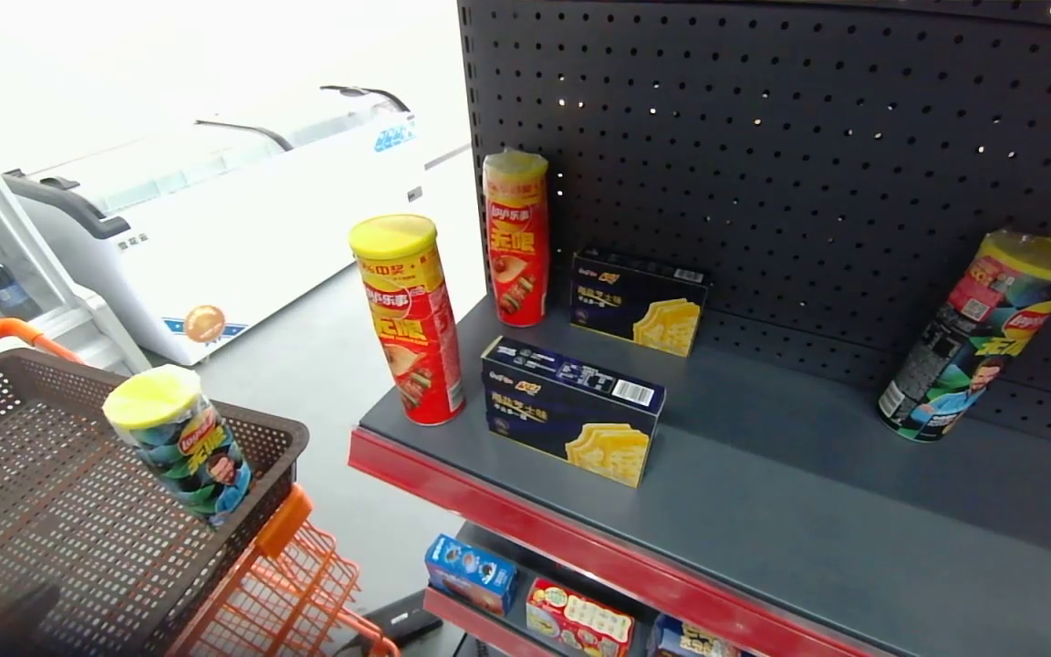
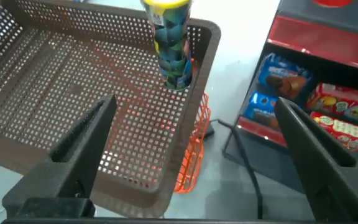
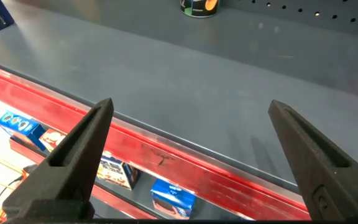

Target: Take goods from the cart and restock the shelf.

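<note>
My left gripper [image 2: 196, 104] hangs over the brown cart basket [image 1: 275, 427], jaws spread wide with nothing between them. The green chip can [image 1: 177, 443] stands upright with its yellow lid on, at the lower left of the head view, inside the basket close to its corner. It is beyond my fingertips and not touching them. The basket sits on the orange cart frame [image 1: 306, 584].

My right gripper [image 3: 191, 107] is open too, empty, poised above the shelf [image 1: 808, 511] near its red front edge [image 1: 535, 529].

On the shelf, at the centre of the head view, two red chip cans stand upright: the front red can [image 1: 407, 319] by the shelf's corner and the rear red can [image 1: 516, 239] against the black pegboard [image 1: 763, 137]. Just beside each one stands a dark blue box: the front box [image 1: 571, 411] near the edge and the rear box [image 1: 639, 301] farther back. Well apart from them, at the right of the frame, a second green can [image 1: 982, 338] stands close to the pegboard. Whether it leans on it I cannot tell.

On the tier below, at the bottom centre, sit a blue packet [image 1: 471, 570] and a colourful box [image 1: 580, 620]. A white chest freezer [image 1: 215, 210] fills the upper left.
</note>
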